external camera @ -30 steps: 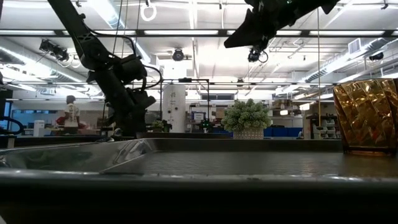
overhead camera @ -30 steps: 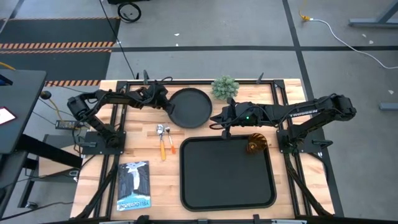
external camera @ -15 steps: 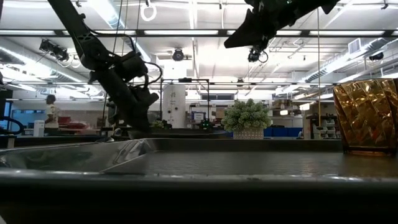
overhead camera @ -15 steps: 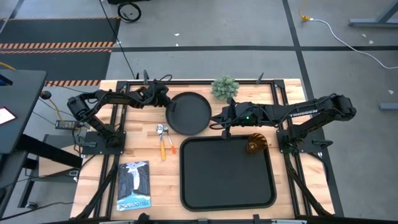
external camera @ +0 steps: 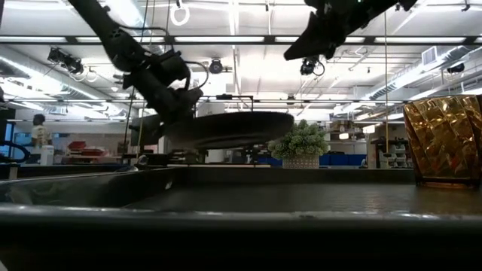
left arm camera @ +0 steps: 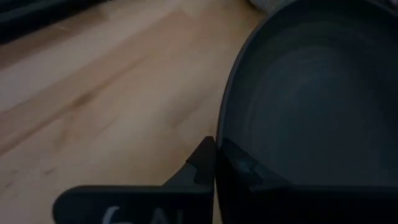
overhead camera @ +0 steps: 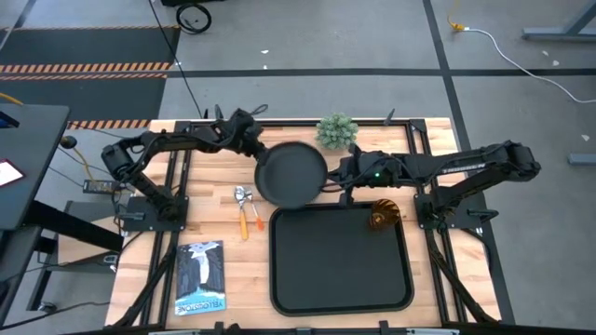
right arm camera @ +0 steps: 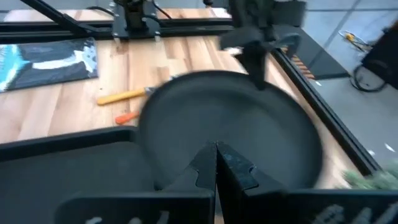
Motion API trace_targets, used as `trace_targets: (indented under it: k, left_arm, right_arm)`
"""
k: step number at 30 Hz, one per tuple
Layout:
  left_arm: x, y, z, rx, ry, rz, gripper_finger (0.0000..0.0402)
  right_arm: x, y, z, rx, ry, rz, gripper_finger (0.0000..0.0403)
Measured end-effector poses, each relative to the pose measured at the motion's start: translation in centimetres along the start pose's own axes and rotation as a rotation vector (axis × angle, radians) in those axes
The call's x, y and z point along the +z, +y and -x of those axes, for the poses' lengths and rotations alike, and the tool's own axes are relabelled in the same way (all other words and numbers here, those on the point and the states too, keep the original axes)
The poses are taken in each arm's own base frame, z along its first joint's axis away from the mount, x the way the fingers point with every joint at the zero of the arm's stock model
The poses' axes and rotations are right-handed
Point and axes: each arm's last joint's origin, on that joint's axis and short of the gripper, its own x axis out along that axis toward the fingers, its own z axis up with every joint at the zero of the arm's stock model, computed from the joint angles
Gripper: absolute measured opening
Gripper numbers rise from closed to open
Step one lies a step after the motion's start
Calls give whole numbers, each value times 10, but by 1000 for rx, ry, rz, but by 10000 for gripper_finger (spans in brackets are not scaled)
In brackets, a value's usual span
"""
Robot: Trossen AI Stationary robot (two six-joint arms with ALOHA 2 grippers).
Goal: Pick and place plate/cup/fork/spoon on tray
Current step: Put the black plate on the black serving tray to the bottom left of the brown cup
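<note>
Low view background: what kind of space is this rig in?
Probably a robotics lab or workshop: industrial ceiling strip lights, equipment benches across the room, a person far off, and hazard-striped matting beside the table.

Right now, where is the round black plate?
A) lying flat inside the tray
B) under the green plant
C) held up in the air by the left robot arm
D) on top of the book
C: in the low view the plate hangs clear above the tray, gripped at its rim by the left gripper.
</note>
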Motion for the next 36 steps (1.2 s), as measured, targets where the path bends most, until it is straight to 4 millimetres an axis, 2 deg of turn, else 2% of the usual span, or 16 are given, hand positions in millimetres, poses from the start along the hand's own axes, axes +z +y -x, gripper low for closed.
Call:
trace_targets:
  k: [4,8,15,22,27,36]
  left_arm:
    - [-3,-34,-2,0,84,-88,13]
    - [-9,-67,-4,-19,94,-133,13]
    - [-19,-123,-7,-31,73,-168,14]
    - [-30,-180,-25,-41,125,-245,15]
    - [-38,-210,-45,-51,170,-289,15]
    - [-55,-243,-87,-61,243,-343,15]
  right_arm:
    - [1,-6,20,-45,6,-21,8]
    - [0,-11,36,-52,19,-5,8]
    - [-2,-17,49,-66,36,-6,8]
    - [-2,-21,60,-72,22,-16,8]
    - [-1,-23,69,-71,0,-23,8]
    - [0,-24,74,-70,-13,-38,8]
